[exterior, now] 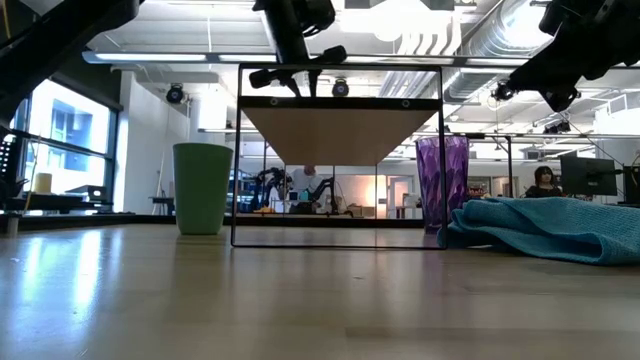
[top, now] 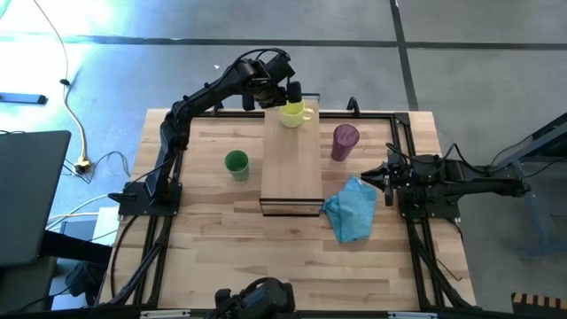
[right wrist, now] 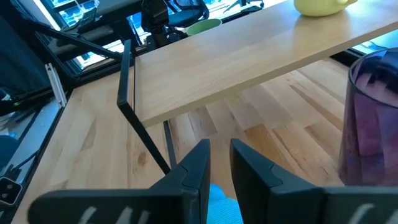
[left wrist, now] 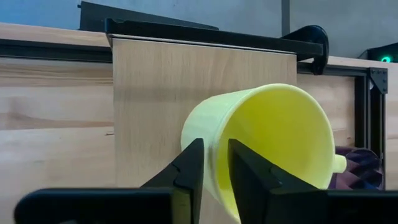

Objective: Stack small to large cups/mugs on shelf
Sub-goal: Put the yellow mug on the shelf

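Your left gripper (top: 293, 96) opens around the yellow mug's (top: 295, 113) rim on the shelf (top: 292, 168). Right gripper (top: 370, 175) waits, nearly closed, empty.

Left gripper (left wrist: 216, 180) reaches far forward, fingers (left wrist: 189, 171) pinched narrow — right gripper (top: 376, 175) hovers above the table, fingers nearly closed.

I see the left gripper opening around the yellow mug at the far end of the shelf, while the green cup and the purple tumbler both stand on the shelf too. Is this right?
Not quite. The left gripper is opening around the yellow mug at the far end of the shelf, but the green cup and the purple tumbler stand on the tabletop, one on each side of the shelf. The high view shows it.
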